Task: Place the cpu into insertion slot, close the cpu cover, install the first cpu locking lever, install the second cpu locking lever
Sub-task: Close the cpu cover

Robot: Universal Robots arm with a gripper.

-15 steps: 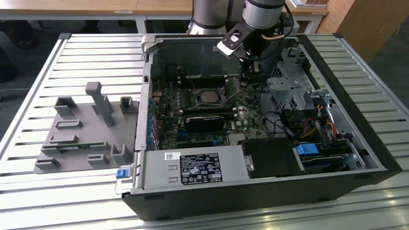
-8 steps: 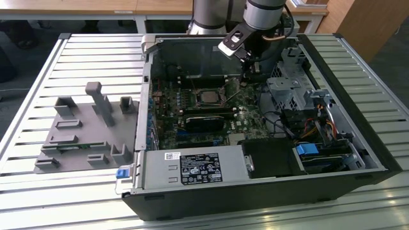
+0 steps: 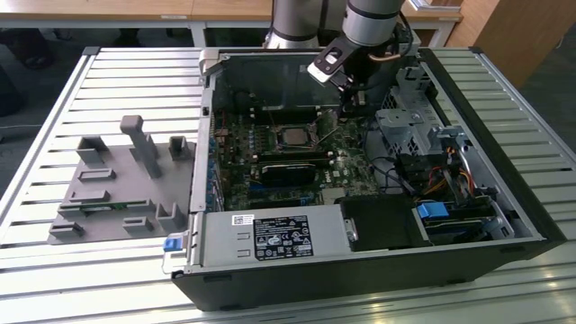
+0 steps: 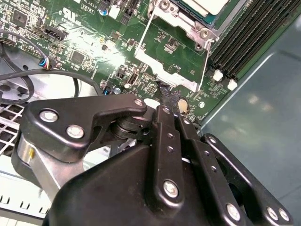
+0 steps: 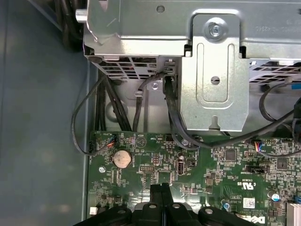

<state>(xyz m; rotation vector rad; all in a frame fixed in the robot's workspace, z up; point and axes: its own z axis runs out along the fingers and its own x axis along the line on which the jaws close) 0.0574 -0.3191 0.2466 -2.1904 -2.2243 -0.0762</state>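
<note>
The cpu (image 3: 293, 137), a silvery square, lies in the insertion slot (image 3: 276, 129) on the green board; one corner of the cpu (image 4: 202, 5) appears in the second wrist view. The cpu cover (image 4: 165, 76) stands swung up and open, with green board showing through its window. In the exterior view the cpu cover (image 3: 330, 127) is a thin pale frame beside the slot. My gripper (image 4: 169, 100) is shut, and its black fingertips (image 4: 164, 95) sit right at the cover's free edge. In the first wrist view the gripper (image 5: 161, 188) is over the board with nothing between the fingers.
A metal drive cage (image 5: 214, 84) and black cables (image 5: 171, 108) stand close beyond the fingertips. Memory slots (image 4: 249, 37) run beside the socket. A power supply (image 3: 270, 237) fills the case's near side. A grey parts fixture (image 3: 117, 182) sits at the exterior view's left.
</note>
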